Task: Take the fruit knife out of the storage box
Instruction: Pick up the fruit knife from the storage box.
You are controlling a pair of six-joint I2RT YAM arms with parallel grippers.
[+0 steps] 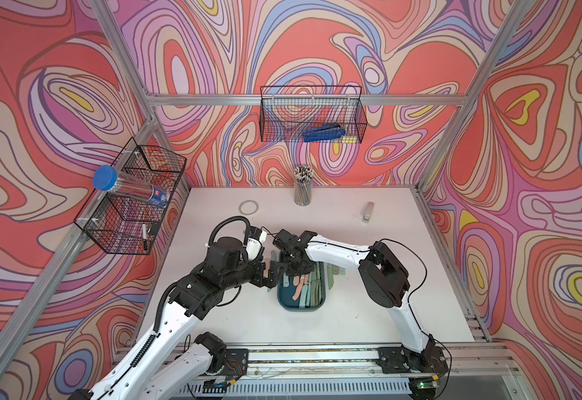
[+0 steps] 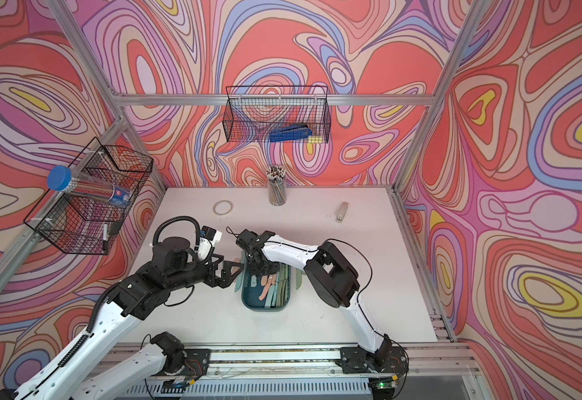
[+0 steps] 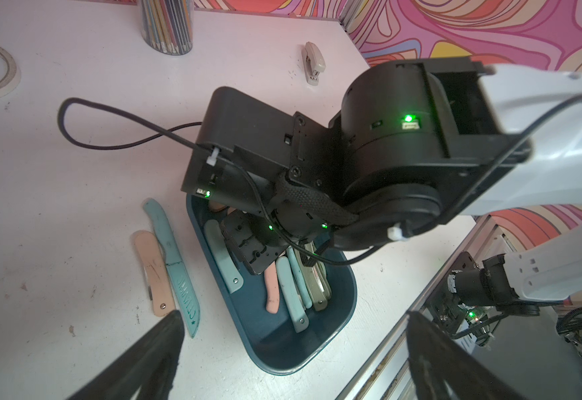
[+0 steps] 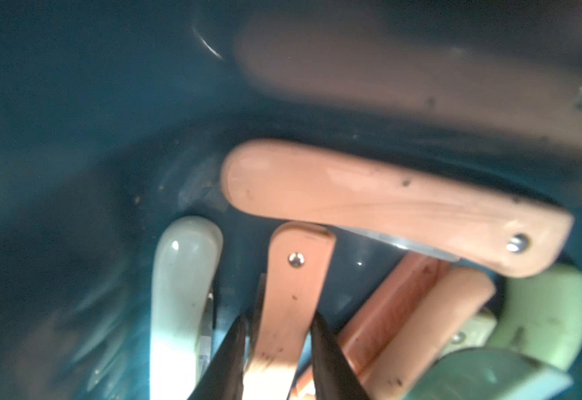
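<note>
The dark teal storage box [image 1: 301,308] [image 2: 264,309] [image 3: 282,370] sits mid-table and holds several folded fruit knives in pink, pale blue and olive [image 3: 291,294]. My right gripper [image 1: 294,270] [image 4: 279,322] reaches down into the box's far end. In the right wrist view its two black fingers press both sides of a pink folded fruit knife [image 4: 294,298], which stands up between them. My left gripper [image 1: 270,273] [image 3: 293,313] hangs open just left of the box, holding nothing.
A pink folded knife [image 3: 154,273] and an opened teal knife [image 3: 175,270] lie left of the box; two greenish ones [image 1: 331,277] lie to its right. At the back stand a pencil cup [image 1: 302,188], tape ring [image 1: 248,207] and stapler [image 1: 368,212]. Wire baskets [image 1: 312,114] hang on the walls.
</note>
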